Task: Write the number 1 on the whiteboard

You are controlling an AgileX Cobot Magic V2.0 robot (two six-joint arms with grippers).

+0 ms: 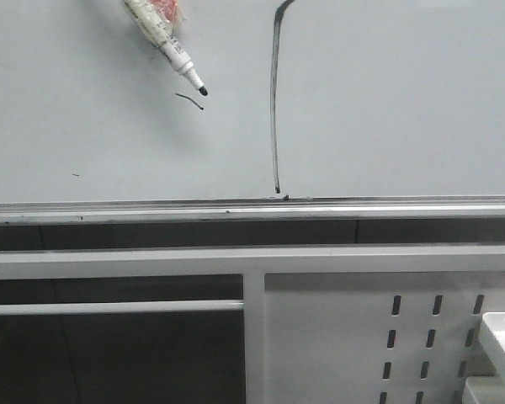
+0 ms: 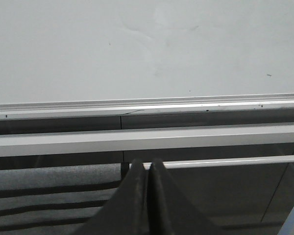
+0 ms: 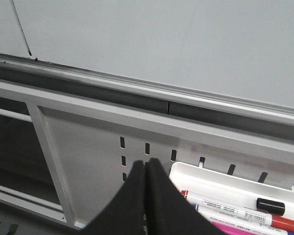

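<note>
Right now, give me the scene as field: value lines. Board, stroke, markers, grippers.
whiteboard: upright, silver rail along lower edge
number 1: long, nearly vertical black stroke, hook at top, reaching down to the rail
stray mark: short curved black dash, left of the stroke
uncapped marker: against board, tip just above the dash
left gripper: shut, empty, below the rail
right gripper: shut, empty
white tray: on slotted panel, holds markers

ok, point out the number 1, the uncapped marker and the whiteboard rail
number 1 (image 1: 274, 101), front view, middle of the long stroke
uncapped marker (image 1: 162, 38), front view, white barrel
whiteboard rail (image 1: 151, 210), front view, silver lower edge
</note>
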